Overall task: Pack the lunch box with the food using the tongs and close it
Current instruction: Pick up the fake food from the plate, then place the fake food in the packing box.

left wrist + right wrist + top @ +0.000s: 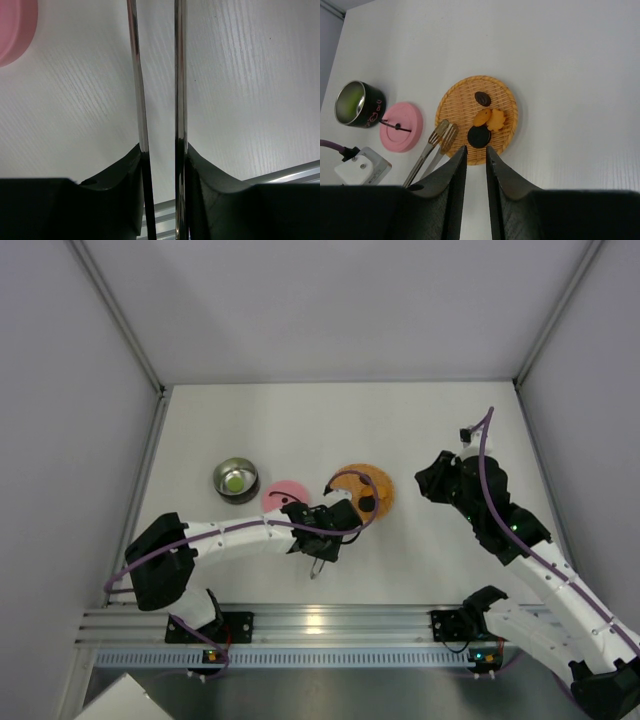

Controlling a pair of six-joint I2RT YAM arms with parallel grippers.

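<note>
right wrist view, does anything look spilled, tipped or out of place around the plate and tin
Nothing stands out. The tin stands upright with a green piece inside, the pink lid lies flat beside it, and the other food sits on the orange plate.

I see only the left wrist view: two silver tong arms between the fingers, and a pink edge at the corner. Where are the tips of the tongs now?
Observer: The tongs end with their tips over the left rim of the orange woven plate.
Operator: Which food is on this plate?
Observer: Four pieces: a brown oval, two orange ones and a black disc.
Operator: And the tin?
Observer: The steel tin stands uncovered, left of its pink lid, with a green piece inside.
</note>
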